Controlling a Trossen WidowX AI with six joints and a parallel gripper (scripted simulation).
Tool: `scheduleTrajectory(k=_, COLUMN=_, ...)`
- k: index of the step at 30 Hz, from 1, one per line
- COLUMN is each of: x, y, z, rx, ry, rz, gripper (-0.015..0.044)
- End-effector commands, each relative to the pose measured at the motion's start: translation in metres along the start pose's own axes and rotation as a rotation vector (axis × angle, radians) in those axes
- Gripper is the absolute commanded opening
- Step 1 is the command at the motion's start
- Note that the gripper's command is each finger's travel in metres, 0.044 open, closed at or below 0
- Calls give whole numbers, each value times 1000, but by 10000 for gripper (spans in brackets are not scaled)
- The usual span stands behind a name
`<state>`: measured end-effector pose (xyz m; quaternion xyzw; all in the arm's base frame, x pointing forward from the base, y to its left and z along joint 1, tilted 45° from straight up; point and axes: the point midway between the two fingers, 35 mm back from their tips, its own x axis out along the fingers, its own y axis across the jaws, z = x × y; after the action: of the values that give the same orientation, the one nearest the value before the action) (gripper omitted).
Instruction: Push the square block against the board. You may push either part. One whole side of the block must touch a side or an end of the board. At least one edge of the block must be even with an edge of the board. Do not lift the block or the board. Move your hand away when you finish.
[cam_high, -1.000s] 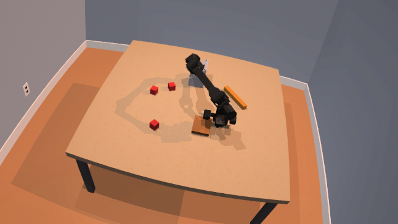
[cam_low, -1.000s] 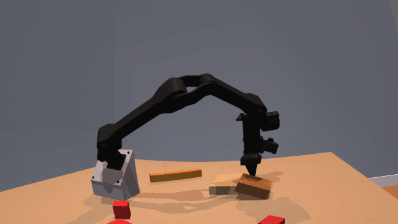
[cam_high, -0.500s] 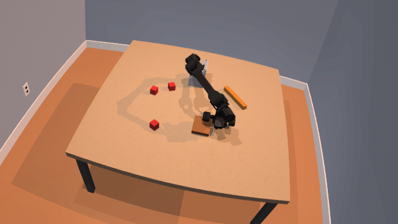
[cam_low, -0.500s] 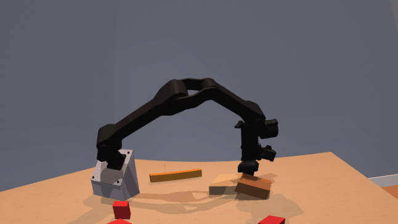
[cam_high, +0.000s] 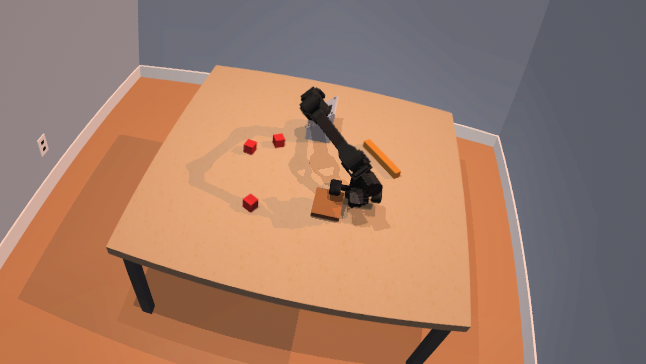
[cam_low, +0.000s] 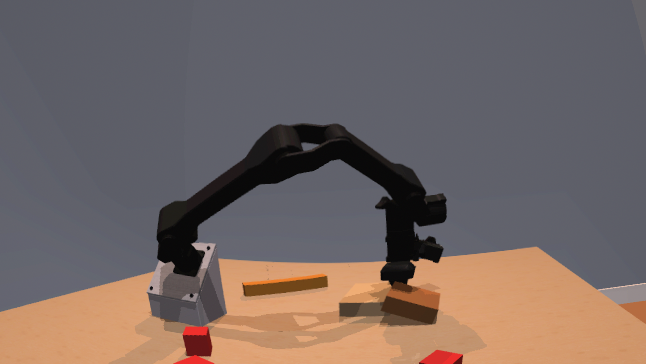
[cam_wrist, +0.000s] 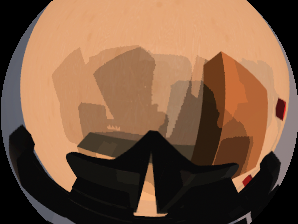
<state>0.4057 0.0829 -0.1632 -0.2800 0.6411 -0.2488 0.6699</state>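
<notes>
Exterior view: left of the jaws (cam_low: 398, 283), well apart, lies the orange bar (cam_low: 285, 284) on the surface (cam_low: 525, 310). Just left of them sits the pale board (cam_low: 359, 299), touching the brown block (cam_low: 412, 301). The jaws are clenched on nothing, tip down at the block's top edge.

Top: high, far, oblique. Exterior: low, table-level, near. Wrist: down past hand (cam_wrist: 152, 141). All share table (cam_high: 280, 260).

3 red cubes (cam_high: 250, 146), orange bar (cam_high: 382, 158)
</notes>
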Motion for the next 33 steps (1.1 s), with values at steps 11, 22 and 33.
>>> scheduleTrajectory(k=11, x=1, y=1, z=-15, rx=-1, ry=7, rz=-2, gripper=0)
scheduleTrajectory(k=22, x=1, y=1, z=-24, rx=-1, ry=7, rz=-1, gripper=0)
scheduleTrajectory(k=33, x=1, y=0, z=-34, rx=-2, ry=7, rz=-2, gripper=0)
